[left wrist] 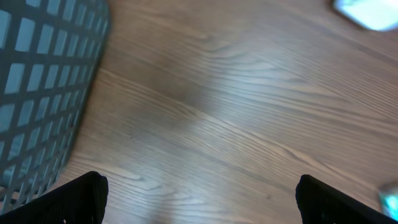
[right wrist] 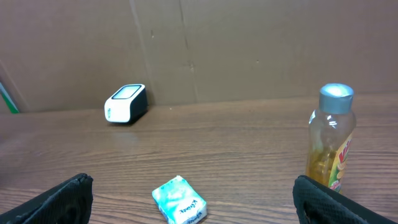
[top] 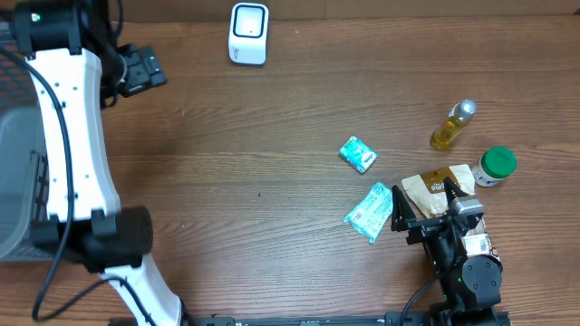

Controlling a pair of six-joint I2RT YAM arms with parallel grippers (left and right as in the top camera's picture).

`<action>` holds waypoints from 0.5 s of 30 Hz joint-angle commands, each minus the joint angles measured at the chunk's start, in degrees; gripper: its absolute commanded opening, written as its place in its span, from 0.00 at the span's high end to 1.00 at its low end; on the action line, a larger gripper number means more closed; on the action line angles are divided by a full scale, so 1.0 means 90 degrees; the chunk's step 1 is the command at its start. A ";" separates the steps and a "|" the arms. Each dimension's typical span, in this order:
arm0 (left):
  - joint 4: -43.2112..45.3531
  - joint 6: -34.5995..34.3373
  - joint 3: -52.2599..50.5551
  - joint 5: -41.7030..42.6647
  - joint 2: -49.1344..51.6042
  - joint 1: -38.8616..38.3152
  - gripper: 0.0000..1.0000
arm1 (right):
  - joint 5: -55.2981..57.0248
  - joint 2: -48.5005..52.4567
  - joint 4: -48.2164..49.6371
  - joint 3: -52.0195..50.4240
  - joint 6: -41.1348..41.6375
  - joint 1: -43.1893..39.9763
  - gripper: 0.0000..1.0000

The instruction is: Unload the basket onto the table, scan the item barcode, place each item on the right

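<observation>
The white barcode scanner [top: 246, 33] stands at the back of the table; it also appears as the scanner [right wrist: 125, 103] in the right wrist view. A small teal tissue pack [top: 358, 154] lies mid-right, and in the right wrist view this pack [right wrist: 179, 200] is ahead of my right gripper [right wrist: 199, 208], which is open and empty. From above, the right gripper [top: 424, 204] sits at the front right over a brown packet [top: 438, 188]. My left gripper [top: 140, 71] hangs open and empty over bare wood at the back left [left wrist: 199, 205].
A grey mesh basket [top: 14, 181] stands at the left edge, and the basket [left wrist: 37, 81] fills the left of the left wrist view. A yellow bottle [top: 453, 125], a green-capped jar [top: 496, 167] and a flat teal packet [top: 370, 212] lie on the right. A cardboard wall [right wrist: 249, 43] backs the table.
</observation>
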 commanded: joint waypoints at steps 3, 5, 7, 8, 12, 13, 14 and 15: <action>-0.0017 0.0024 0.0070 0.0010 -0.1843 -0.0639 0.01 | -0.0007 -0.0063 0.0010 -0.0066 0.0022 -0.0019 0.00; -0.0019 0.0024 0.0070 0.0010 -0.2336 -0.0782 0.01 | -0.0007 -0.0063 0.0010 -0.0066 0.0022 -0.0019 0.00; -0.0019 0.0024 0.0070 0.0012 -0.2793 -0.0840 0.00 | -0.0007 -0.0063 0.0010 -0.0066 0.0022 -0.0019 0.00; -0.0019 0.0024 0.0070 0.0012 -0.3011 -0.0840 0.00 | -0.0007 -0.0063 0.0010 -0.0066 0.0022 -0.0019 0.00; -0.0019 0.0024 0.0070 0.0010 -0.3616 -0.0804 0.00 | -0.0007 -0.0063 0.0010 -0.0063 0.0022 -0.0019 0.00; -0.0019 0.0024 0.0070 0.0010 -0.3718 -0.0797 0.00 | -0.0007 -0.0063 0.0010 -0.0066 0.0022 -0.0019 0.00; -0.0019 0.0024 0.0070 0.0010 -0.3825 -0.0784 0.01 | -0.0007 -0.0063 0.0010 -0.0066 0.0022 -0.0019 0.00; -0.0019 0.0024 0.0070 0.0010 -0.3905 -0.0758 0.01 | -0.0007 -0.0063 0.0010 -0.0066 0.0022 -0.0019 0.00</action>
